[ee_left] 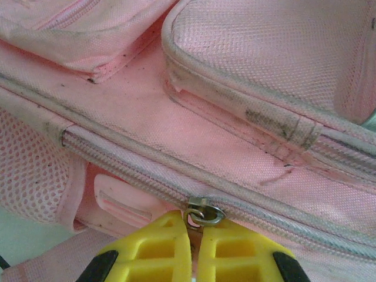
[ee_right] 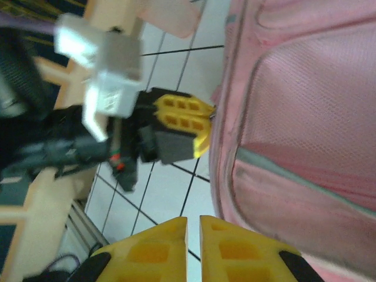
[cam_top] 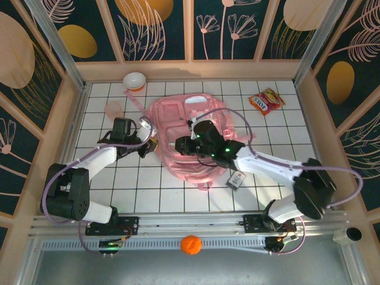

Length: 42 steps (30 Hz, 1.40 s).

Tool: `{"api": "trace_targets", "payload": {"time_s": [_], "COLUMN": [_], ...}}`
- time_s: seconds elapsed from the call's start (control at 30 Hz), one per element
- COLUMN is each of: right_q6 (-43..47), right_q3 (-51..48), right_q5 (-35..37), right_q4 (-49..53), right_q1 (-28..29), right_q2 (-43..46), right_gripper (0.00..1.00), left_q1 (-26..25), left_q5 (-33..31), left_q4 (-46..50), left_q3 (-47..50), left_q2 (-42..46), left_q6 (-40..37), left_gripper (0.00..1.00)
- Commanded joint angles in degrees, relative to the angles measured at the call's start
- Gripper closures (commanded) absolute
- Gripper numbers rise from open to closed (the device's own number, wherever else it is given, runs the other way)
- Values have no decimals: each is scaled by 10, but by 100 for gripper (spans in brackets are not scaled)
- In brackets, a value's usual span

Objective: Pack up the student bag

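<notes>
The student bag (cam_top: 184,127), a large pink backpack with white zipper trim, lies flat in the middle of the tiled table. My left gripper (cam_top: 152,143) is at the bag's left edge. In the left wrist view its yellow fingers (ee_left: 158,247) are shut on the metal zipper pull (ee_left: 205,212) of the long zipper. My right gripper (cam_top: 181,146) hovers over the bag's left part. In the right wrist view it (ee_right: 194,226) is slightly open with nothing between its fingers, beside the bag's side (ee_right: 305,117) and facing the left gripper (ee_right: 208,117).
A white bowl (cam_top: 135,80) and a translucent pink cup (cam_top: 113,108) sit at the back left. A red and yellow snack packet (cam_top: 266,101) lies at the back right. A small white box (cam_top: 236,179) rests by the bag's near right corner. An orange ball (cam_top: 190,244) sits below the front rail.
</notes>
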State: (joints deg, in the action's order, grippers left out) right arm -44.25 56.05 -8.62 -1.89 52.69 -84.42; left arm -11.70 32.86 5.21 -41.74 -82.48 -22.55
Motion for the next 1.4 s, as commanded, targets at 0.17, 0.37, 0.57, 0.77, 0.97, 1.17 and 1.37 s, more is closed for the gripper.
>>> {"api": "trace_targets", "payload": {"time_s": [0.17,0.37,0.57,0.77,0.97,1.17,1.37], "right_q6": [-186,-216,-232,-236,-217,-169,-170], "right_q3": [10,9,8,1,12,26,-14], "right_q5": [23,29,38,49,47,49,31], "right_q4": [-108,-177,-202,-203,-188,-133,-47], "right_q1": [-31,-62,-69,-69,-69,-63,-60], "right_q2": [-173,-218,-221,-217,-208,-127,-12], "right_gripper": [98,100,100,100,99,76,61], "left_q1": [-12,-46,-67,-73,-75,-75,-66], "left_q5": [4,-25,-84,-169,-80,-105,-184], "left_q4": [0,32,72,91,78,40,63], "left_q3": [25,32,44,41,56,69,75], "left_q2": [15,21,35,32,50,71,89], "left_q6": [2,-14,-21,15,24,63,4], "left_gripper": [100,100,100,100,97,69,58]}}
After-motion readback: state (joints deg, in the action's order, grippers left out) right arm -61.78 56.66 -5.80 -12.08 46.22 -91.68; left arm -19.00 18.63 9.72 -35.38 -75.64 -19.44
